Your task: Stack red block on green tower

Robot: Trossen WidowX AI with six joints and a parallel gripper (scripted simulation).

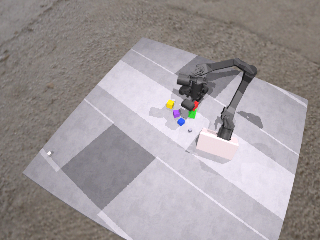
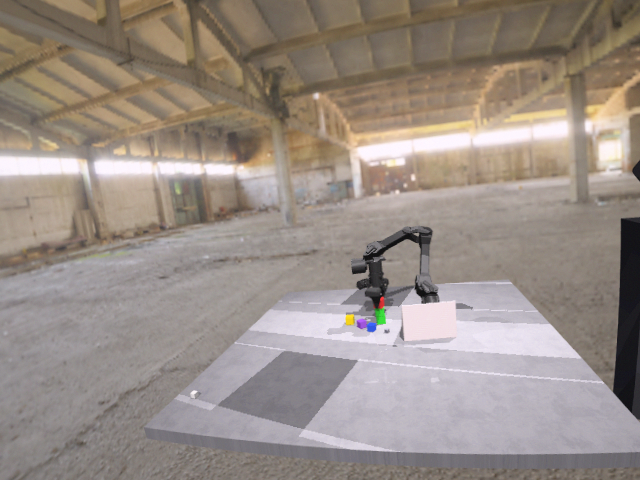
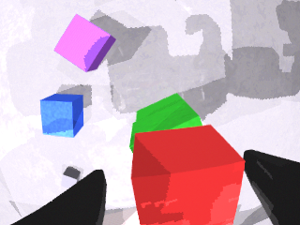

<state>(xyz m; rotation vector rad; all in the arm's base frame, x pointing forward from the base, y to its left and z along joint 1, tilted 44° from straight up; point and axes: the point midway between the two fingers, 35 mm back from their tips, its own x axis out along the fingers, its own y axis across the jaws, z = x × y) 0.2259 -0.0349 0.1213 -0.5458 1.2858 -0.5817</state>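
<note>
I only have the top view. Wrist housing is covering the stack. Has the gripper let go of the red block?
Observer: Yes. In the wrist view the left finger stands apart from the red block, with the right one up against its edge.
Operator: Is red over the green tower?
Observer: Wrist view shows the green tower directly behind the red block, only its top edge peeking out. It looks lined up, though red seems a bit tilted.
Operator: Tower upright?
Observer: The exterior view shows green standing, red above it, and the gripper just over them.
</note>
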